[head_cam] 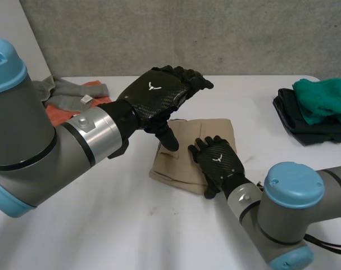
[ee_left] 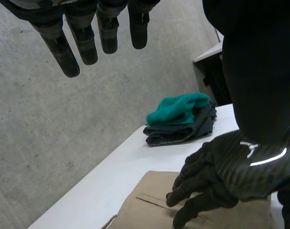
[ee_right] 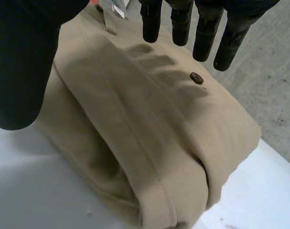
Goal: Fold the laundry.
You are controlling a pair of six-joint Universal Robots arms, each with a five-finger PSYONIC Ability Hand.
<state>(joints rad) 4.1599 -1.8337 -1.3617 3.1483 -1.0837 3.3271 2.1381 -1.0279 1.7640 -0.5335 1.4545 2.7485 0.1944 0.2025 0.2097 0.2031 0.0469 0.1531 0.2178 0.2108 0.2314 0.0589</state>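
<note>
My left hand (head_cam: pixel 159 93) hung above the table (head_cam: pixel 103 225), over the far left part of the folded beige garment (head_cam: pixel 178 166), its fingers (ee_left: pixel 87 40) loosely straight and holding nothing. My right hand (head_cam: pixel 218 160) lay over the garment's near right corner, fingers (ee_right: pixel 180 24) straight and thumb apart, gripping nothing; I could not tell whether it pressed on the cloth.

The garment sat mid-table, slightly askew to the table's edges. It was nearly square, so I could make out no clear long axis. It was thick and layered, with a rounded fold, a small dark button (ee_right: pixel 197 77) and a slit pocket.

Bare table lay open toward the near left corner and on both sides. A dark and green pile (head_cam: pixel 316 109) sat by the right edge, and grey and orange cloths (head_cam: pixel 74 95) at the far left
</note>
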